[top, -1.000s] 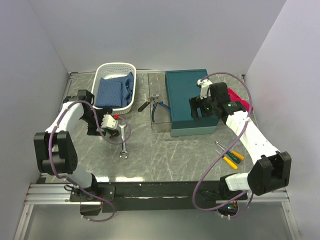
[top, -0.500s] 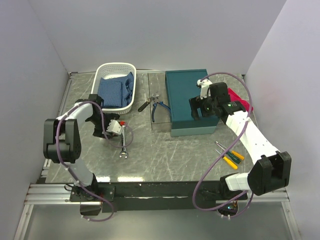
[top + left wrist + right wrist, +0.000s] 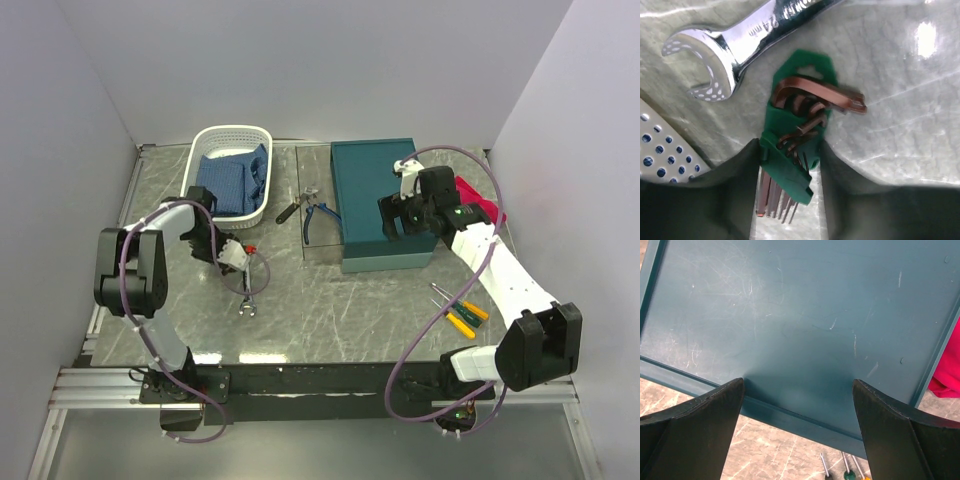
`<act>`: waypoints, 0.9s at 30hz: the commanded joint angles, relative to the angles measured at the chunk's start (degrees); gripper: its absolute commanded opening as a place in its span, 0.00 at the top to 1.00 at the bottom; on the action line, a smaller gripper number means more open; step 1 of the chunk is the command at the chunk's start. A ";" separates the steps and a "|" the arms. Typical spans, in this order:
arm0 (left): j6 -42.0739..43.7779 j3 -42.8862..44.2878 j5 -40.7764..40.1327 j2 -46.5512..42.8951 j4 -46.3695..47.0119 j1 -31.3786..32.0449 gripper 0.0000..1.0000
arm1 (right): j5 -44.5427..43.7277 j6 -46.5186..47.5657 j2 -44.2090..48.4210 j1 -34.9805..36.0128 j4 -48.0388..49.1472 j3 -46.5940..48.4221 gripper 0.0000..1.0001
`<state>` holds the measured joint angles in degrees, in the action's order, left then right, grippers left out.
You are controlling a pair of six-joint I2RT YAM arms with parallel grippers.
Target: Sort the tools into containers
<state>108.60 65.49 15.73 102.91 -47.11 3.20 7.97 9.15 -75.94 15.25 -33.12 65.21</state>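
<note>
A green holder of brown hex keys (image 3: 797, 125) lies on the marbled table, and my left gripper (image 3: 790, 200) is closing around its lower part, a finger on each side. A silver open-ended spanner (image 3: 740, 35) lies just beyond it. From above, the left gripper (image 3: 232, 255) is low by the spanner (image 3: 247, 290). My right gripper (image 3: 395, 215) hovers open over the closed teal box (image 3: 375, 180); in its wrist view the lid (image 3: 800, 315) fills the frame between the wide fingers (image 3: 715, 415). Blue-handled pliers (image 3: 320, 218) and a dark-handled tool (image 3: 292, 208) lie left of the box.
A white basket (image 3: 232, 172) holding a blue cloth stands at the back left, its rim (image 3: 665, 155) close to my left fingers. Screwdrivers (image 3: 455, 310) lie at the front right. A red cloth (image 3: 478, 200) sits right of the box.
The left gripper has moved right, away from the basket, and its jaws are closing around the green hex key holder. The right arm has not moved.
</note>
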 commanded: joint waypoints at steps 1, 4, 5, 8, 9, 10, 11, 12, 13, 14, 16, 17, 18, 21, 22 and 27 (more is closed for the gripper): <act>-0.05 -1.51 -3.42 4.23 0.98 -0.04 0.78 | -0.67 1.22 2.20 0.40 0.60 -1.49 0.04; -1.71 -4.05 -0.18 0.46 0.10 0.66 0.99 | -0.67 1.57 2.64 0.31 0.60 -1.93 0.04; -2.42 -5.19 1.22 -2.60 -0.60 0.93 0.99 | -0.67 1.66 2.73 0.40 0.60 -1.93 0.04; -5.32 -6.34 5.97 -9.97 -6.12 2.24 0.99 | -0.58 1.84 2.90 0.31 0.60 -1.67 0.04; -5.93 -6.52 7.11 -11.93 -7.72 2.51 0.99 | -0.50 2.01 2.73 0.31 0.78 -1.58 0.04; -7.33 -6.78 9.39 -13.86 -8.69 2.77 0.99 | -0.41 2.19 2.56 0.40 0.78 -1.58 0.04; -8.39 -6.78 10.11 -17.27 -10.44 3.47 0.99 | -0.32 2.28 2.38 0.31 0.95 -1.49 0.04; -9.71 -6.61 11.07 -18.79 -11.06 3.91 0.99 | -0.23 2.28 2.20 0.40 1.04 -1.32 0.04; -13.03 -6.26 12.91 -20.11 -11.51 4.44 0.99 | -0.15 2.28 1.77 0.31 1.04 -0.70 0.04; -14.62 -5.12 13.80 -22.30 -11.86 5.31 0.99 | 0.03 2.28 1.68 0.31 1.04 -0.44 0.04; -19.53 -4.06 15.12 -24.24 -12.04 6.28 0.99 | 0.21 2.45 1.06 0.40 0.96 0.44 0.04; -21.22 -3.01 16.17 -25.99 -11.69 7.25 0.99 | 0.21 2.54 0.71 0.31 0.78 0.71 0.04; -22.80 -2.22 16.61 -26.88 -10.73 7.87 0.99 | 0.21 2.54 0.71 0.40 0.87 0.79 0.04; -33.42 2.17 20.04 -28.21 -7.22 9.89 0.99 | 0.03 2.63 0.53 0.40 1.04 0.80 0.04; -38.58 3.66 20.74 -27.86 -5.99 10.42 0.99 | 0.03 2.63 0.79 0.40 0.96 0.27 0.04; -55.75 18.59 24.87 -19.43 -5.97 12.18 0.99 | -0.41 2.54 2.90 0.40 0.69 -1.14 0.04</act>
<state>70.76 74.35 33.39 78.61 -55.33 14.79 7.97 10.63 -75.24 15.25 -31.94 64.36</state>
